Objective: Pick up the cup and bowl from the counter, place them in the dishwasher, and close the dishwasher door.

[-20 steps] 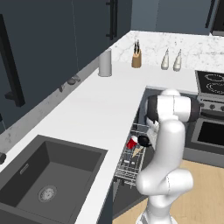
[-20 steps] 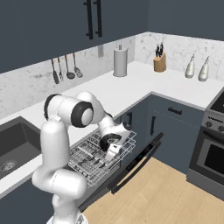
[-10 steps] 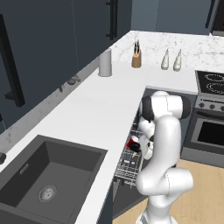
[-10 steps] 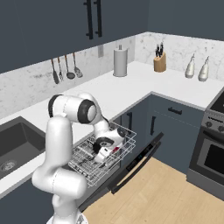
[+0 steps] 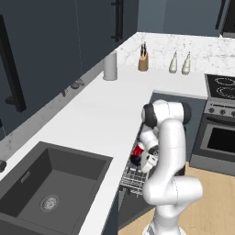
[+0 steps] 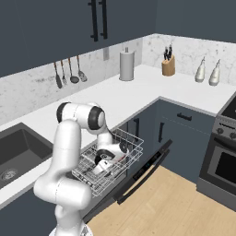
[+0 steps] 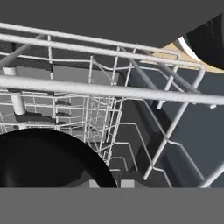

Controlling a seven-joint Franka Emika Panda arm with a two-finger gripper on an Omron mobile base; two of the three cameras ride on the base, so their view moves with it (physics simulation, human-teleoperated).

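Observation:
My gripper [image 7: 109,183] is down inside the dishwasher's grey wire rack [image 6: 130,141], and its fingers stand close together on the rim of the black bowl [image 7: 43,159]. In the hand view the bowl sits low in the rack, at the lower left. The small red cup [image 5: 137,150] lies in the rack just beside my hand [image 5: 144,160]. Below the white counter [image 5: 98,114], the dishwasher door [image 6: 144,171] hangs open and slopes down toward the floor.
A dark sink [image 5: 50,188] is set into the counter on the left. At the back stand a grey cylinder [image 5: 110,66], a knife block [image 5: 143,62] and two bottles [image 5: 179,63]. The steel oven [image 5: 220,137] is on the right, and wooden floor [image 6: 184,207] lies in front.
The hand has gone lower and deeper into the rack with the bowl. The elbow has swung slightly, and the base views have not shifted.

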